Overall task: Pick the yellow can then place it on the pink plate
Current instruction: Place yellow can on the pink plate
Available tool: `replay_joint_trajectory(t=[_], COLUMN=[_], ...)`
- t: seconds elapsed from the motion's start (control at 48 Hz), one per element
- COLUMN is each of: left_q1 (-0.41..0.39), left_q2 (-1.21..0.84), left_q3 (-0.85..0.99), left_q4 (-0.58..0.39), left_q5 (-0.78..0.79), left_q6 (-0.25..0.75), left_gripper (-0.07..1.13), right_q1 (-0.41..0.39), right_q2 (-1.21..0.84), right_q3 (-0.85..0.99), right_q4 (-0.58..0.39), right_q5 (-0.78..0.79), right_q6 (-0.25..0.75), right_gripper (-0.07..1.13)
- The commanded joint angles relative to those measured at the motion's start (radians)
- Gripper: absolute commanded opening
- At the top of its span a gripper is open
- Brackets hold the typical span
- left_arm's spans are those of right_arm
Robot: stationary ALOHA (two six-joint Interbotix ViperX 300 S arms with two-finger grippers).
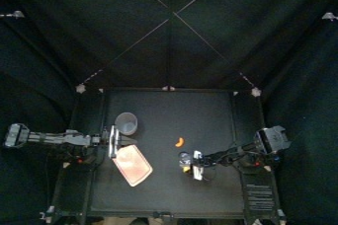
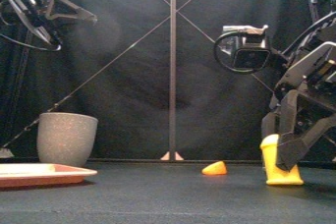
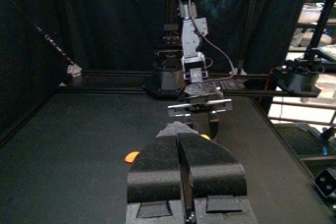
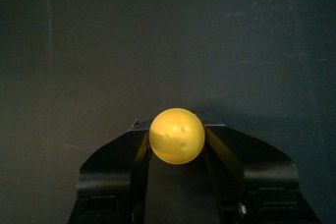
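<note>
The yellow can [image 2: 280, 172] stands upright at the right of the table, its base at or just above the surface. My right gripper [image 2: 284, 152] comes down over it and is shut on it; in the right wrist view the can [image 4: 175, 136] fills the space between the jaws. From above, the can [image 1: 199, 173] is right of the pink plate [image 1: 132, 166], which lies flat near the front left. The left gripper [image 1: 115, 151] hangs shut over the plate's back edge, with nothing in it [image 3: 188, 147].
A tall grey speckled cup [image 1: 126, 122] stands behind the plate, seen at the left in the front view [image 2: 66, 138]. A small orange toy [image 1: 180, 142] lies mid-table between plate and can, also in the front view [image 2: 214, 168].
</note>
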Motion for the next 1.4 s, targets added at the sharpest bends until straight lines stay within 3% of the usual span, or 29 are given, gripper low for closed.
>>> replay_joint_trajectory(t=[0.021, 0.312, 0.562, 0.75, 1.083, 1.396], left_q1=[0.002, 0.003, 0.023, 0.037, 0.057, 0.057], left_q2=[0.003, 0.003, 0.003, 0.003, 0.003, 0.003], left_q3=[-0.012, -0.012, -0.014, -0.012, -0.006, -0.002], left_q4=[0.0, 0.0, 0.0, 0.0, 0.002, 0.0], left_q5=[-0.009, -0.009, -0.009, -0.009, -0.009, -0.009], left_q6=[0.0, 0.002, 0.002, 0.002, 0.003, 0.003], left_gripper=[0.0, 0.0, 0.0, 0.0, 0.0, 0.0], right_q1=[0.0, -0.002, -0.049, -0.101, -0.132, -0.132], right_q2=[-0.02, -0.017, 0.077, 0.215, 0.44, 0.614], right_q3=[-0.011, -0.11, -0.348, -0.532, -0.899, -1.152], right_q4=[0.0, -0.026, -0.232, -0.287, -0.391, -0.413], right_q5=[0.002, 0.002, 0.006, 0.037, 0.21, 0.417], right_q6=[-0.003, -0.014, -0.003, -0.006, -0.005, -0.008], right_gripper=[0.56, 0.53, 0.54, 0.54, 0.54, 0.54])
